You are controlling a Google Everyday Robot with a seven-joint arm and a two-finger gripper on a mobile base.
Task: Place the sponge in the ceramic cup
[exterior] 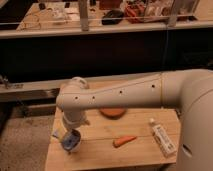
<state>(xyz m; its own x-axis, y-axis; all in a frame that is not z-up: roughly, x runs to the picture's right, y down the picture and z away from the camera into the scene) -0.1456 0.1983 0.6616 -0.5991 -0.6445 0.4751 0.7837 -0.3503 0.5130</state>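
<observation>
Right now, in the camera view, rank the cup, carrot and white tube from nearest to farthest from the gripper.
The gripper is low on the left, just over the cup.
1. cup, left front, right under it
2. carrot, front middle
3. white tube, far right
</observation>
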